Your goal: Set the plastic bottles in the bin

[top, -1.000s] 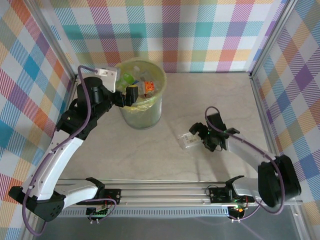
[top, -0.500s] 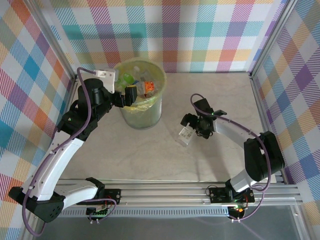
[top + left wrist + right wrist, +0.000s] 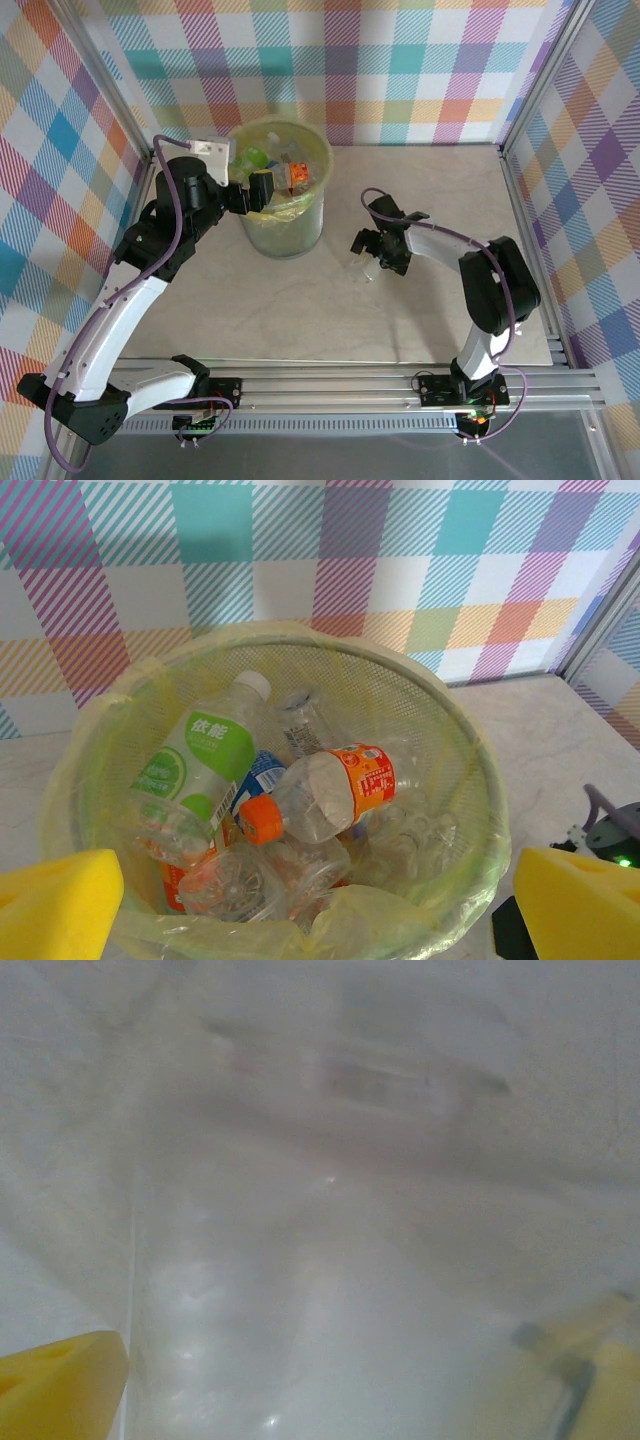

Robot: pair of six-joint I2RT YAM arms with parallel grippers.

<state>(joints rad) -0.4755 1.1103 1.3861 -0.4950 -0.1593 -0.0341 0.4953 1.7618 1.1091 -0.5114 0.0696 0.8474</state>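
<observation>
Right of the bin (image 3: 290,238), on the table (image 3: 300,320), one clear bottle (image 3: 361,268) lay between the wide-spread fingers of the right gripper (image 3: 377,251). The left gripper (image 3: 262,189), likewise released, hung over the bin's rim; other bottles (image 3: 330,795) lay inside.

pale marbled table (image 3: 420,320), pastel plaid walls (image 3: 400,70), aluminium rail (image 3: 340,385) along near edge

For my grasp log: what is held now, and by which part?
Nothing is held. Left fingers open above the bin; right fingers open around a clear bottle.
</observation>
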